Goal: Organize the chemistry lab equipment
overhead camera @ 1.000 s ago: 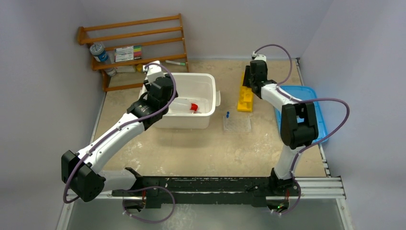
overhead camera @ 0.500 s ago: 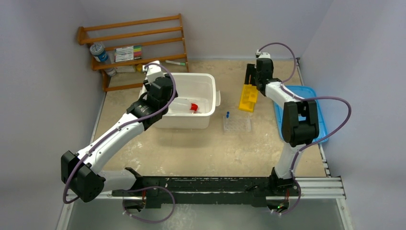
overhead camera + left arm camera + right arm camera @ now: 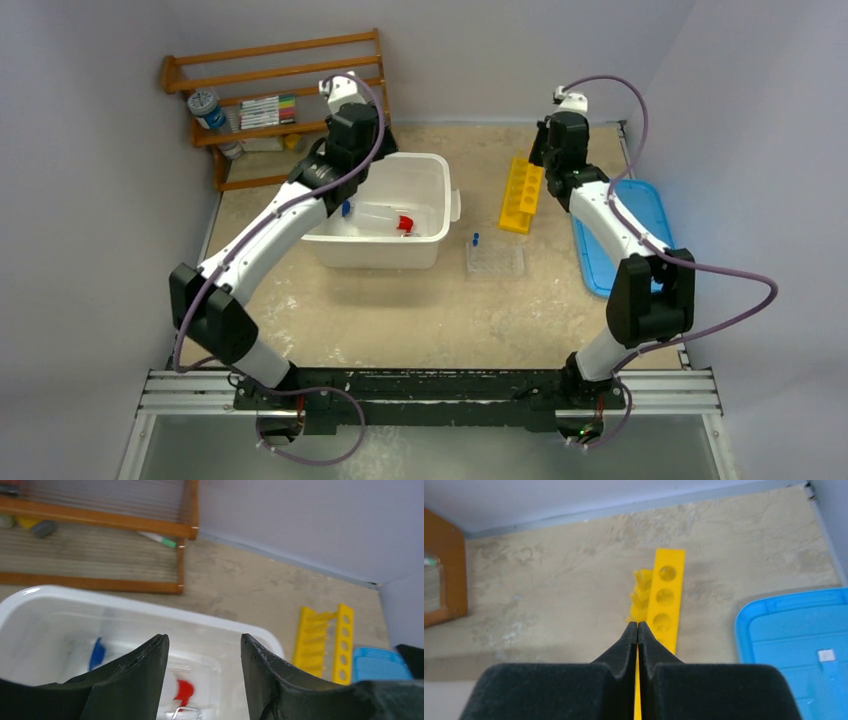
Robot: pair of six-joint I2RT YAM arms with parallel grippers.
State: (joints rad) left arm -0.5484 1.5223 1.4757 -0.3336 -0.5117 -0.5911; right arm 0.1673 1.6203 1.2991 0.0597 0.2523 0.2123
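A translucent squeeze bottle with a red cap [image 3: 388,222] lies in the white tub [image 3: 440,180], beside a small blue piece [image 3: 345,209]. A metal handle loop [image 3: 184,711] shows next to the red cap [image 3: 184,692]. My left gripper [image 3: 204,637] hangs high over the tub, open, with nothing between its fingers. On the table right of the tub lie a clear packet with a round dish [image 3: 496,261] and a thin blue-ended tube [image 3: 475,240]. My right gripper [image 3: 638,625] is shut and empty, above the far end of the yellow tube rack [image 3: 664,605].
A wooden shelf [image 3: 280,75] at the back left carries coloured markers [image 3: 267,108] and a labelled bottle [image 3: 206,107]. A green-tipped marker [image 3: 159,539] lies on its lower slats. A blue lid [image 3: 625,235] lies by the right wall, next to the yellow rack [image 3: 522,193].
My left arm lifted higher over the tub and swung toward the back. My right gripper let go of the yellow rack, rose and shut; the rack shifted slightly.
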